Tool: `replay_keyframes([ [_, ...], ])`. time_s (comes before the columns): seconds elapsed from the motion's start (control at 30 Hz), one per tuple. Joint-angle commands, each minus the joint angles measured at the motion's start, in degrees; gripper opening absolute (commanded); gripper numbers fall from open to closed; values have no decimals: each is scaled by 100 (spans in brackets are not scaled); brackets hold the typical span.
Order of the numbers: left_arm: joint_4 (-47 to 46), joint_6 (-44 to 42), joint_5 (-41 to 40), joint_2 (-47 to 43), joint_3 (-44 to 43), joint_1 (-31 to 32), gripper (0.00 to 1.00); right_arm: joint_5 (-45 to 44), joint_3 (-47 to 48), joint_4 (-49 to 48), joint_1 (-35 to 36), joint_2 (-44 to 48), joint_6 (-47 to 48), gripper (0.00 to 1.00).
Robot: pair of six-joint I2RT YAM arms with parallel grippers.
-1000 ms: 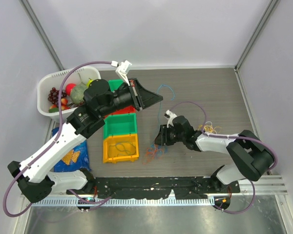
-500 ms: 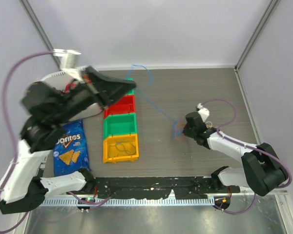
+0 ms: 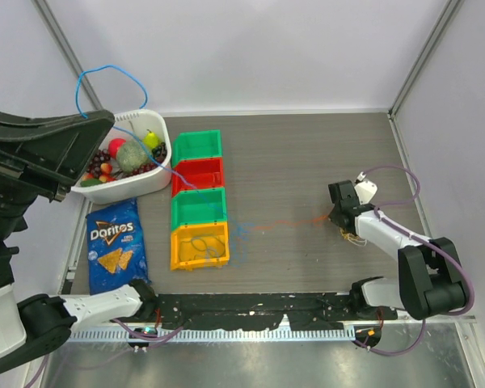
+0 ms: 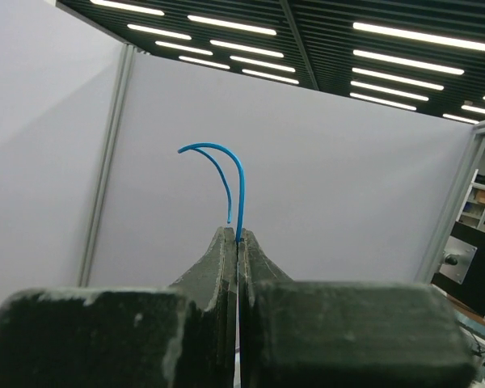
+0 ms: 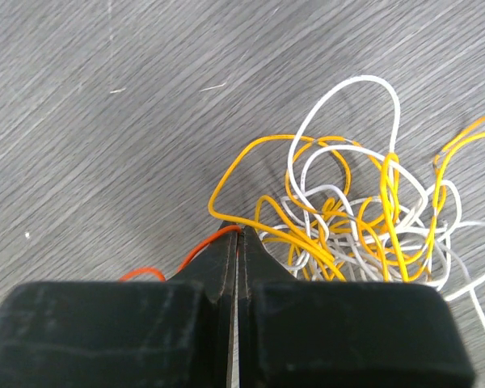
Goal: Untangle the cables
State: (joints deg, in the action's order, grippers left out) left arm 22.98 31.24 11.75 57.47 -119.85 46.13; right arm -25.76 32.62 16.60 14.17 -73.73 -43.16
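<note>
1. Left gripper (image 4: 237,235): raised at the upper left of the overhead view, jaws pressed together on the blue cable (image 4: 242,192). A short loop of the cable curls up above the fingertips.
2. Blue cable, overhead view: slopes down from the left gripper across the white basket (image 3: 125,186) and the red bin (image 3: 216,172) toward the table (image 3: 307,153) beside the bins.
3. Right gripper (image 5: 237,234): low on the table at right of centre, jaws closed on the red-orange cable (image 5: 200,245).
4. Red-orange cable, overhead view: a thin line running left from the right gripper toward the bins.
5. Yellow and white cable tangle (image 5: 356,218): on the table, just beside the right gripper's fingertips.
6. White basket: upper left, holds assorted fruit in red, green and yellow, plus dark grapes.
7. Column of four bins, left of centre, top to bottom: green bin (image 3: 218,144), red bin, second green bin (image 3: 222,208), orange bin (image 3: 176,249).
8. Orange bin: holds a thin looped wire.
9. Doritos bag (image 3: 113,245): flat on the table, below the basket, left of the bins.
</note>
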Motion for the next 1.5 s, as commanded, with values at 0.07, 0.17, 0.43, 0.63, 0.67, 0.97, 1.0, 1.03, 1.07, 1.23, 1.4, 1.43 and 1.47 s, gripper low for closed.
replay_keyframes([
  [0.07,163,-233,-278,229,-398,10,0,-403,184,-77,-116,-124,202,1],
  [0.17,207,-250,-375,273,-661,10,0,-422,218,-78,-265,-238,176,1],
  [0.43,102,-347,-419,519,-1725,10,0,-281,481,-140,-740,-413,299,1],
  [0.63,-171,-303,-357,519,-1673,10,0,-193,771,-175,-925,-677,422,1],
  [0.67,-171,-277,-349,528,-1629,10,0,-141,816,-166,-925,-721,561,1],
  [0.97,-198,31,-199,993,-1163,10,0,1116,948,-8,-706,243,1582,68],
  [1.0,-198,5,-199,1029,-1154,10,0,1213,983,36,-462,332,1695,78],
  [1.03,-198,13,-208,1107,-1137,10,0,1187,1113,228,-320,507,1731,78],
  [1.07,-232,22,-199,1143,-1085,10,0,1065,1263,351,3,570,1793,79],
  [1.23,-523,162,-59,1389,-900,10,0,1107,1431,757,657,1062,1715,79],
  [1.4,-523,163,-15,1705,-795,10,0,1767,1089,529,657,1598,1495,79],
  [1.43,-540,154,-23,1732,-655,10,0,1872,1062,502,657,1634,1442,78],
  [1.47,-584,154,-41,1732,-479,19,0,1908,1010,511,657,1669,1433,77],
])
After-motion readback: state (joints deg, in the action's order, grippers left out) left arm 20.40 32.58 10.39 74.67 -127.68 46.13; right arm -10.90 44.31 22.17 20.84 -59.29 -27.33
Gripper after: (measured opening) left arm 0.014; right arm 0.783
